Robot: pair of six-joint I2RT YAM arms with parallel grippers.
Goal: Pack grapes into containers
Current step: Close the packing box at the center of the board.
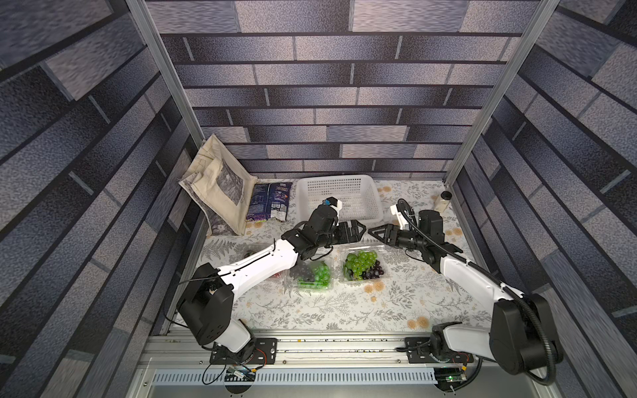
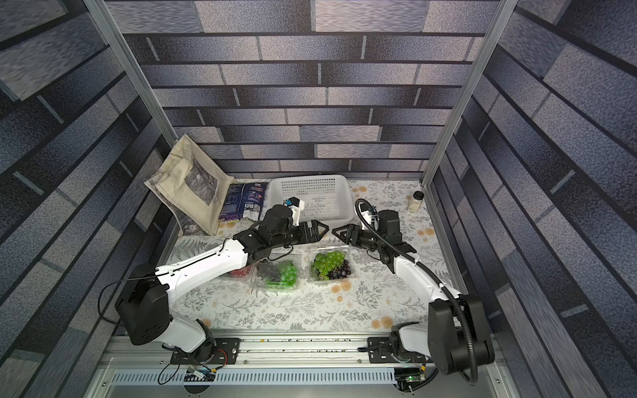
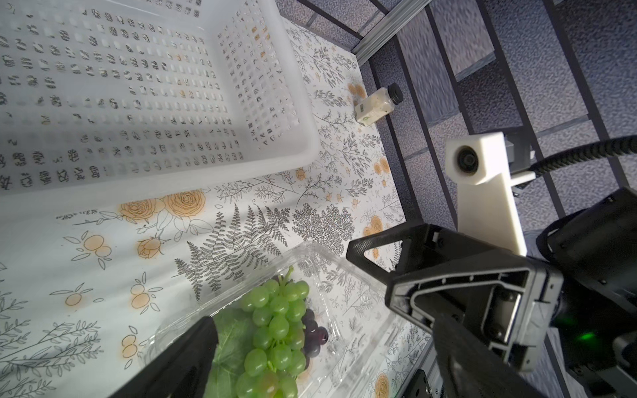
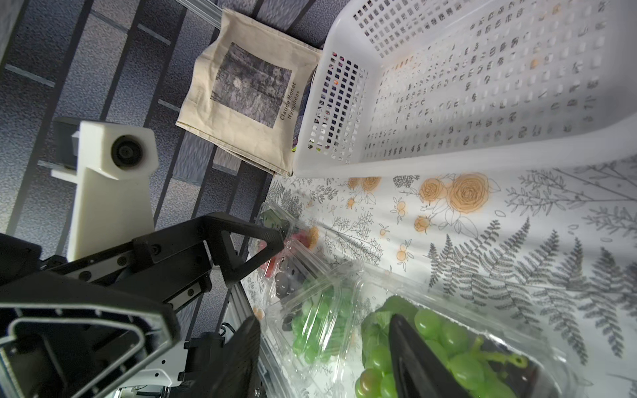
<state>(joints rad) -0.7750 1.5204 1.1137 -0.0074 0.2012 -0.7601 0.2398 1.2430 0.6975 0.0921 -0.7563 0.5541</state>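
**A:** Tool status?

**B:** Left gripper (image 1: 360, 229) is spread wide, nothing in it. Right gripper (image 1: 374, 232) is partly open, also empty. Their tips face each other, near but apart, above the strip between the basket (image 1: 374, 203) near rim and the punnets.

**A:** Fruit?

**B:** Green and dark grapes (image 1: 360, 262) sit in the right container (image 1: 342, 265), lid back. The middle container (image 1: 293, 287) holds dark and green ones (I can't confirm its lid). Red grapes (image 2: 240, 272) are under my left arm. Bare tablecloth (image 1: 344, 310) lies nearside.
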